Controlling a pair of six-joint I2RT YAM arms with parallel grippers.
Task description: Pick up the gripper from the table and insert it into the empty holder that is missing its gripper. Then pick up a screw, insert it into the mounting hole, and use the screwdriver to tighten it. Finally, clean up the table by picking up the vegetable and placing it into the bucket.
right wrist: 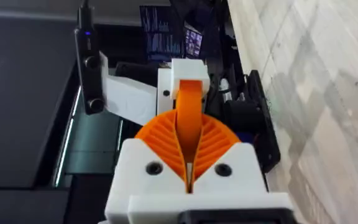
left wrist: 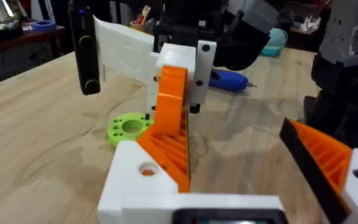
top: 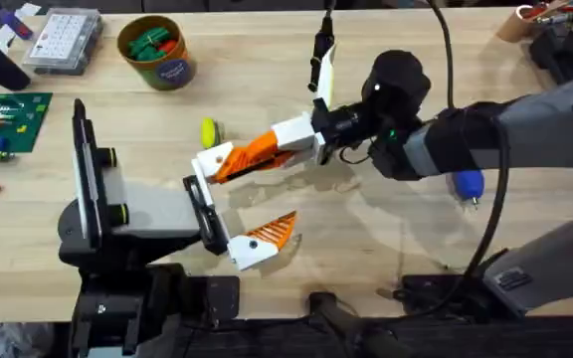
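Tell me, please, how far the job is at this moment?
Done: the right gripper holds the gripper off the table. In hand: its end is at the holder; whether it is seated I cannot tell. Left: the screw step, with the screwdriver lying on the table, and the yellow-green piece, probably the vegetable, outside the bucket.

The bucket [top: 158,51] stands behind the stand unit [top: 137,214]. A disc [top: 209,131] lies between them. A circuit board [top: 6,123] lies left of the stand.
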